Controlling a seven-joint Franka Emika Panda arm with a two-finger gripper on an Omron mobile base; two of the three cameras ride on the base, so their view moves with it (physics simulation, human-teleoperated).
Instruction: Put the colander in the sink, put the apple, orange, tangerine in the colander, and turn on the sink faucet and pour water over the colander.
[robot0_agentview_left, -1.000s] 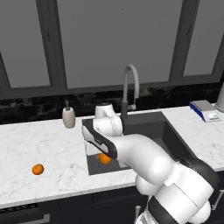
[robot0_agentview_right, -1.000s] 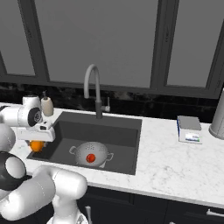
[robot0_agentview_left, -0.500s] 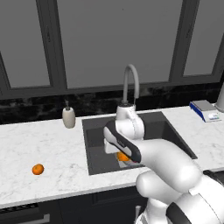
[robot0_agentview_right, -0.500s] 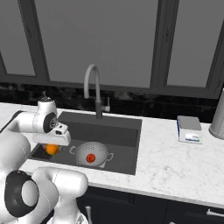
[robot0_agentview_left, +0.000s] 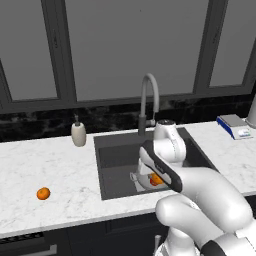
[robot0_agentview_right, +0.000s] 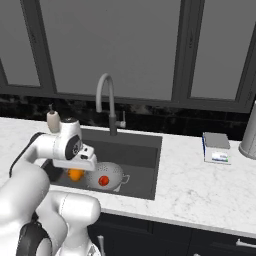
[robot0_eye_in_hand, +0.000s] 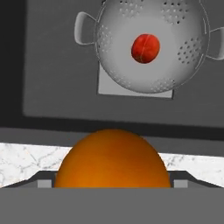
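The colander (robot0_eye_in_hand: 151, 46) sits in the sink (robot0_agentview_right: 145, 155), on the pale patch on the sink floor. That part looks done. The apple (robot0_eye_in_hand: 145, 48) lies inside the colander, so one fruit is in.

The hand (robot0_eye_in_hand: 112, 186) holds the orange (robot0_eye_in_hand: 112, 159) between its two tips, spread wide around it. In the hand view the orange hangs above the near edge of the sink, where the counter (robot0_eye_in_hand: 26, 159) ends, and the colander lies farther ahead. So the orange is not yet over the colander.

The tangerine (robot0_agentview_left: 43, 193) sits alone on the counter, well apart from the sink on its left side, past the soap bottle (robot0_agentview_left: 78, 134).

The faucet (robot0_agentview_right: 107, 102) stands at the back of the sink. No water can be seen coming out.

What looks left: drop the orange in the colander, fetch the tangerine and put it in too, then turn on the faucet so water runs over the colander.
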